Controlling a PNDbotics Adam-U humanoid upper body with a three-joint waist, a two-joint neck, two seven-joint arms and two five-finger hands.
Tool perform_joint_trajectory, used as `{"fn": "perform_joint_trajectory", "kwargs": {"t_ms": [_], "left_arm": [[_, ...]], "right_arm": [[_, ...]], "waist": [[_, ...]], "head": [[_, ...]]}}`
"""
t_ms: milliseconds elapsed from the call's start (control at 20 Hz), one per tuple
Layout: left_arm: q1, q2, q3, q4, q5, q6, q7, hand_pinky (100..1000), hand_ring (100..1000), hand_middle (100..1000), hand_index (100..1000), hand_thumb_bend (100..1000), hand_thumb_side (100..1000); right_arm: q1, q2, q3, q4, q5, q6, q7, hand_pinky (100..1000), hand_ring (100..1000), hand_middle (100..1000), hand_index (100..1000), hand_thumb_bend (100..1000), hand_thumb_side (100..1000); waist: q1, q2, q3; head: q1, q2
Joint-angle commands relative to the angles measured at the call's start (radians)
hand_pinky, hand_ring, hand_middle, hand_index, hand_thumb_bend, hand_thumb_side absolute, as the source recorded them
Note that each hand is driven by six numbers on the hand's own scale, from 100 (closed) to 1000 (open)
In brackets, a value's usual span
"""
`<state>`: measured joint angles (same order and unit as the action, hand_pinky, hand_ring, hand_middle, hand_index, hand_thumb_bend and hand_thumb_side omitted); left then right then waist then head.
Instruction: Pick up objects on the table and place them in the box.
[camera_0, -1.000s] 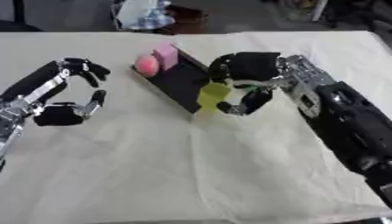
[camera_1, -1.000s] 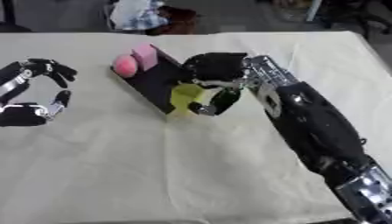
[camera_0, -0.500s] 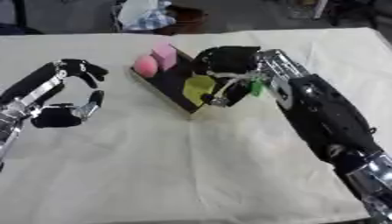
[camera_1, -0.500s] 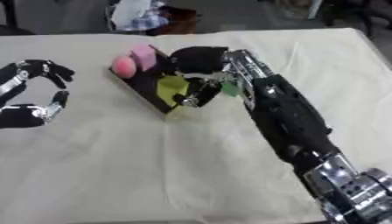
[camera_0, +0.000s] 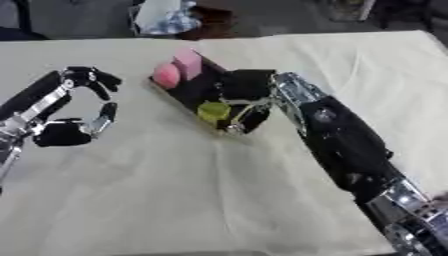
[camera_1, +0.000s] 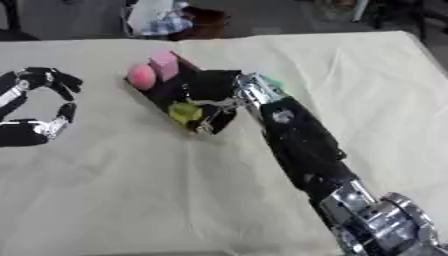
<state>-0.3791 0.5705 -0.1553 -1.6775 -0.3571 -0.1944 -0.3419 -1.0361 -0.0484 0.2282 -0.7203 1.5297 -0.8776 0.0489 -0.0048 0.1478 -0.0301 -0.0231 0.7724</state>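
Note:
A long black box (camera_0: 196, 89) lies askew at the middle back of the beige cloth. A pink ball (camera_0: 165, 75) and a pink block (camera_0: 187, 62) rest in its far end. My right hand (camera_0: 247, 92) reaches over the box's near end, fingers and thumb open beside a yellow-green object (camera_0: 213, 110) that sits low inside the box. My left hand (camera_0: 65, 133) hovers open at the left, well away from the box, fingers arched and holding nothing.
A beige cloth (camera_0: 175, 190) covers the whole table. Beyond the far edge stands a white and blue bag (camera_0: 164, 16) next to a dark brown thing (camera_0: 214, 17). My right forearm (camera_0: 346, 142) crosses the table's right half.
My right hand has carried the yellow-green object from beside the box's near end to over and into the box. The left hand has stayed where it was.

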Motion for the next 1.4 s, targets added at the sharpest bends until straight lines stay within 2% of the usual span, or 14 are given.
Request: {"fn": "perform_joint_trajectory", "kwargs": {"t_ms": [50, 350, 550, 650, 900, 1050, 1350, 1400], "left_arm": [[-0.012, 0.019, 0.009, -0.015, 0.004, -0.001, 0.0, 796, 636, 665, 828, 100, 410], [-0.007, 0.023, 0.012, -0.01, 0.002, -0.003, 0.001, 796, 636, 665, 829, 100, 411], [-0.004, 0.027, 0.013, -0.009, 0.001, -0.003, 0.002, 797, 636, 665, 829, 100, 410], [-0.002, 0.028, 0.015, -0.008, 0.0, -0.003, 0.003, 797, 636, 665, 829, 100, 410], [0.002, 0.03, 0.015, -0.006, -0.001, -0.003, 0.003, 797, 636, 665, 829, 100, 412], [0.004, 0.031, 0.015, -0.005, -0.001, -0.003, 0.003, 797, 636, 665, 829, 100, 411], [0.006, 0.032, 0.016, -0.005, -0.002, -0.003, 0.004, 797, 636, 665, 829, 100, 412], [0.006, 0.032, 0.016, -0.005, -0.002, -0.003, 0.004, 798, 636, 665, 829, 100, 412]], "right_arm": [[-0.039, -0.032, -0.009, -0.017, 0.035, -0.008, -0.035, 882, 889, 974, 1000, 100, 349], [-0.071, -0.12, -0.013, -0.067, -0.023, -0.012, -0.05, 883, 900, 987, 1000, 100, 350], [-0.073, -0.19, -0.044, -0.057, -0.079, 0.031, -0.012, 888, 909, 998, 1000, 100, 335], [-0.068, -0.217, -0.061, -0.039, -0.097, 0.055, 0.011, 890, 912, 1000, 1000, 100, 363], [-0.04, -0.257, -0.101, 0.023, -0.128, 0.114, 0.068, 899, 924, 1000, 1000, 100, 541], [-0.026, -0.266, -0.108, 0.054, -0.15, 0.126, 0.107, 903, 928, 997, 1000, 100, 669], [-0.023, -0.27, -0.106, 0.06, -0.194, 0.129, 0.163, 903, 928, 996, 1000, 100, 674], [-0.019, -0.27, -0.102, 0.061, -0.2, 0.127, 0.17, 907, 939, 994, 1000, 100, 768]], "waist": [[0.008, -0.016, -0.001], [0.004, -0.018, -0.01], [0.003, -0.02, -0.016], [0.001, -0.02, -0.02], [-0.002, -0.022, -0.028], [-0.003, -0.024, -0.031], [-0.003, -0.025, -0.032], [-0.004, -0.026, -0.032]], "head": [[0.0, -0.002], [0.004, -0.002], [0.009, -0.002], [0.01, -0.002], [0.011, -0.002], [0.013, -0.002], [0.013, -0.002], [0.012, -0.002]]}}
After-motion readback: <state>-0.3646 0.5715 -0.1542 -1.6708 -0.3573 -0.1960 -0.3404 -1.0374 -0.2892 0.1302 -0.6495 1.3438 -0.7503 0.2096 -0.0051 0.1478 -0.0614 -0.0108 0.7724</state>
